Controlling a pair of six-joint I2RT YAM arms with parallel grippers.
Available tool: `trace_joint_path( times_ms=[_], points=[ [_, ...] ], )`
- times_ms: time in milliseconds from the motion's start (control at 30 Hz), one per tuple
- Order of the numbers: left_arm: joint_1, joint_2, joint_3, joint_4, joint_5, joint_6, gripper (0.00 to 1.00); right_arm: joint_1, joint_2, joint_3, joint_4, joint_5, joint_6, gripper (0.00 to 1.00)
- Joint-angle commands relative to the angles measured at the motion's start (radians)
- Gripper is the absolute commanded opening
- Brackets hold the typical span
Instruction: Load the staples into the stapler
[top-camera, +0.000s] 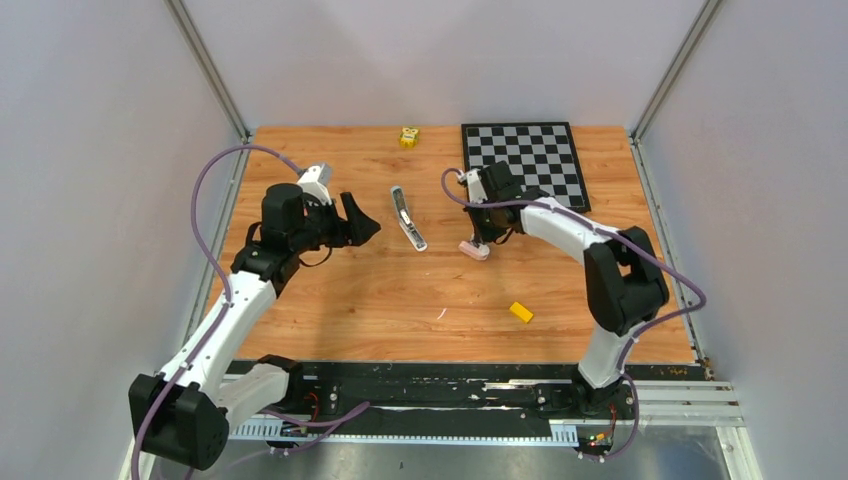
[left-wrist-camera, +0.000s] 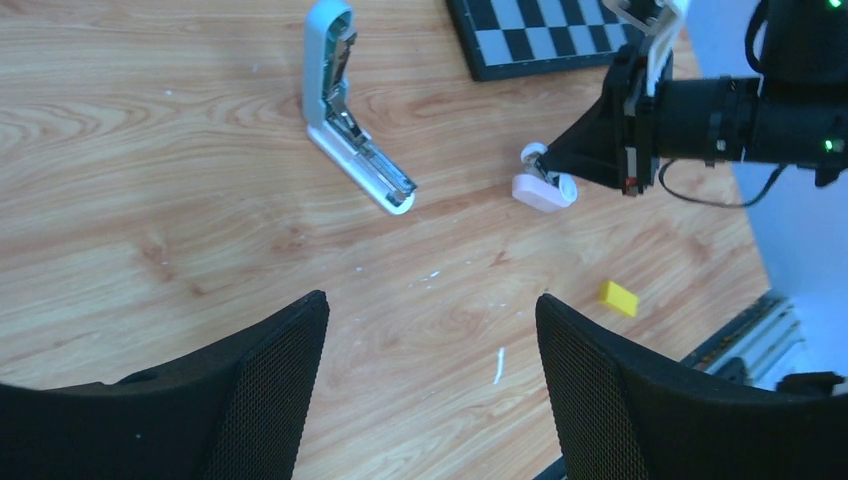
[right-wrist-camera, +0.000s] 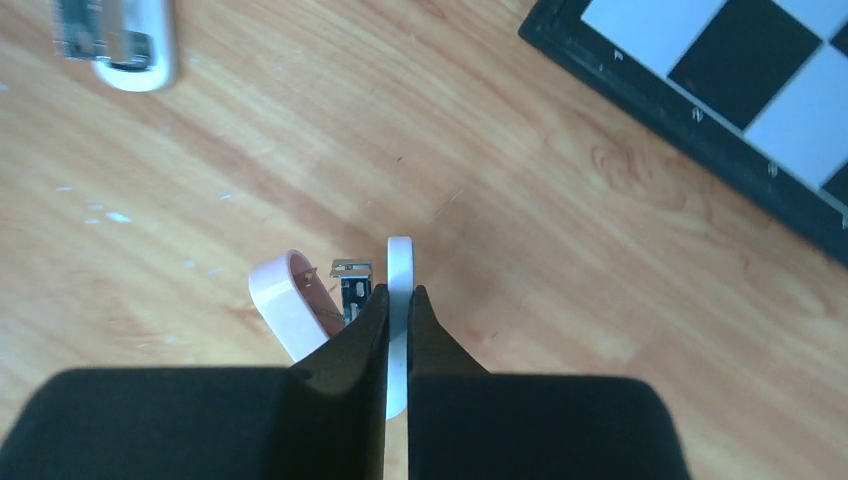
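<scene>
Open stapler (top-camera: 407, 217) lies mid-frame with bare bench (top-camera: 330, 300) all round it, so loads of room coming in from the lower left. A bit right of it the right pincer (top-camera: 474, 243) is nipped onto a pink-and-white piece (left-wrist-camera: 540, 190), so that side's blocked. Chessboard (top-camera: 525, 160) fills the upper right, yellow block (top-camera: 520, 312) sits lower right, well apart, little yellow toy (top-camera: 408, 136) at top centre.

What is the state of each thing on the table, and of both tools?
stapler: swung open, lying untouched
pink-white piece: pinched at its white wall
left tool: open, empty
right tool: shut on the pink-white piece
yellow block: lying loose
</scene>
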Motion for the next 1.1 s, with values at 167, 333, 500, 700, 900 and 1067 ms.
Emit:
trace_joint_path(
  times_ms=[167, 333, 500, 700, 900, 1067],
  points=[
    [-0.104, 0.083, 0.042, 0.12, 0.037, -0.204, 0.75, 0.13, -0.323, -0.196, 0.231, 0.043, 0.476, 0.0],
    [-0.209, 0.167, 0.065, 0.2, 0.012, -0.271, 0.73, 0.231, -0.389, -0.254, 0.334, 0.137, 0.621, 0.0],
    [-0.27, 0.245, 0.06, 0.297, 0.009, -0.332, 0.71, 0.288, -0.429, -0.284, 0.365, 0.233, 0.642, 0.0],
    [-0.311, 0.304, 0.057, 0.325, -0.002, -0.36, 0.66, 0.31, -0.484, -0.316, 0.405, 0.3, 0.641, 0.0],
    [-0.333, 0.359, 0.055, 0.371, -0.004, -0.384, 0.61, 0.316, -0.505, -0.348, 0.442, 0.308, 0.647, 0.0],
    [-0.333, 0.385, 0.052, 0.426, 0.007, -0.399, 0.52, 0.317, -0.512, -0.36, 0.462, 0.292, 0.648, 0.0]
  ],
)
